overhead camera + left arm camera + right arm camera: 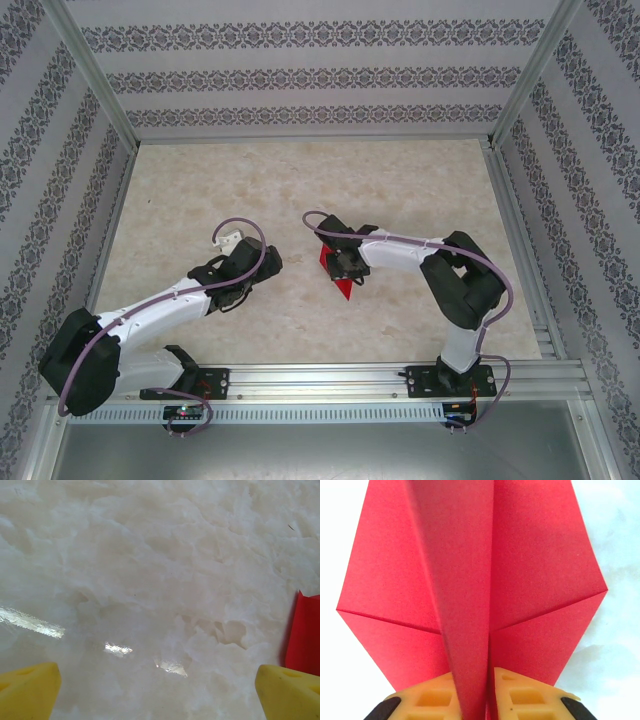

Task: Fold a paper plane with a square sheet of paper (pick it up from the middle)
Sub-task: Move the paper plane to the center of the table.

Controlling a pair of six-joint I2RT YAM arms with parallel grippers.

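Yellow pads (432,697) of the right gripper (474,682) flank the upright centre ridge (465,605) of the red paper plane (545,580), whose wings lie spread on the pale table (620,525). A thin dark slit beside the fold leaves me unable to tell whether the pads pinch it or merely stand close. The risk, I judge, lies there — a half-loose hold could let the thin paper slip or the ridge flop sideways, and any drag would crumple a wing. The left gripper (157,687) hangs released, its pads wide apart over bare table, with a red edge at the right of its view. The right wrist view resolves creases that the overhead view reduces to a small red dart. The overhead view adds the layout — the plane near the table's middle under the right gripper, the left arm beside it but apart.
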